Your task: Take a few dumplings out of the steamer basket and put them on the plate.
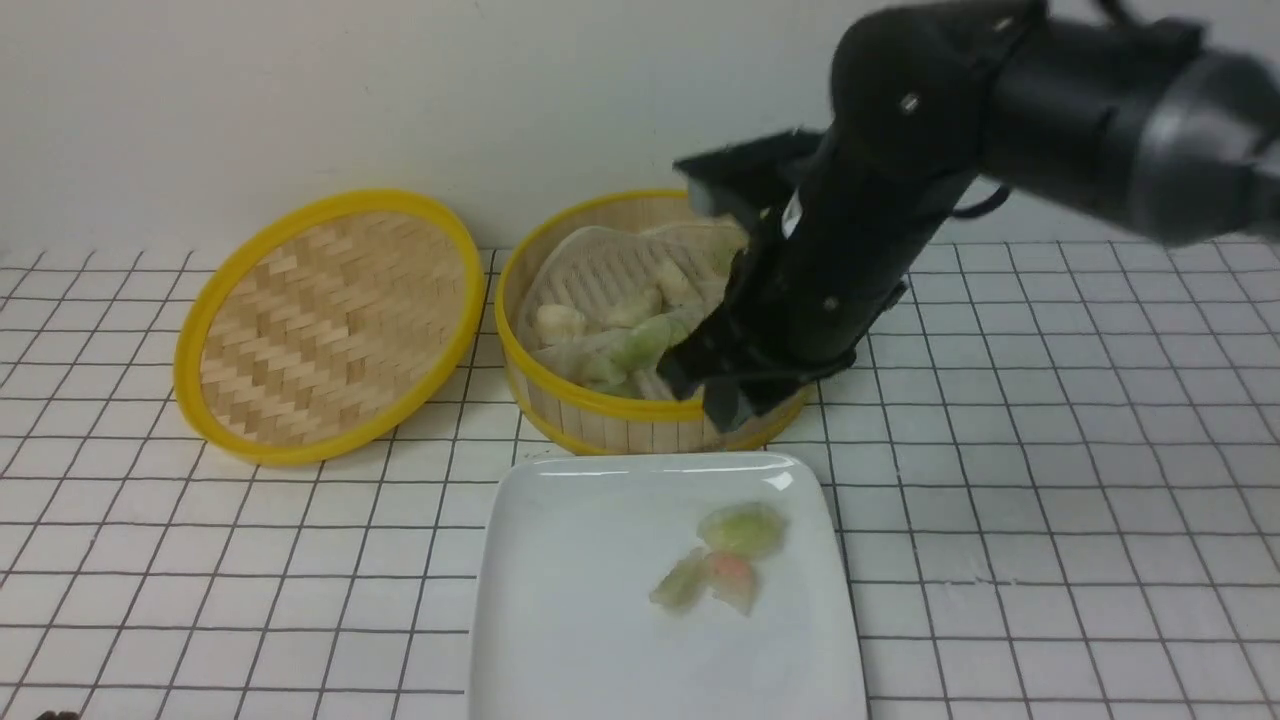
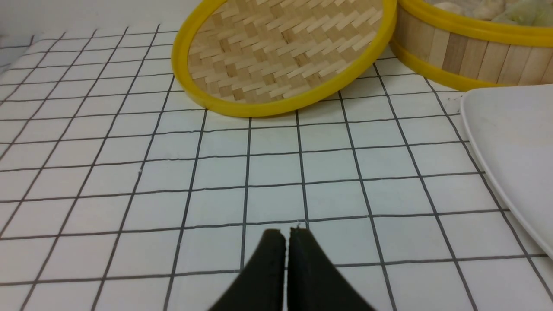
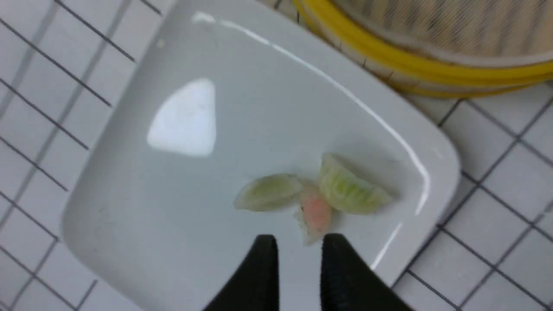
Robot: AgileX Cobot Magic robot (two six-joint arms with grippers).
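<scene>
On the shiny white square plate [image 1: 560, 610], toward three o'clock, three moon-shaped dumplings [image 1: 728, 562] touch; the right gripper [image 3: 299, 240] hangs empty, jaws a little apart.

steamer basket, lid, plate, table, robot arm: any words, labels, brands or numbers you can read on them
No readable text in any view.
Steamer basket, lid, plate, tiled table: blank, no markings.
Right arm: a small white patch, too blurred to tell if it is a label.
</scene>
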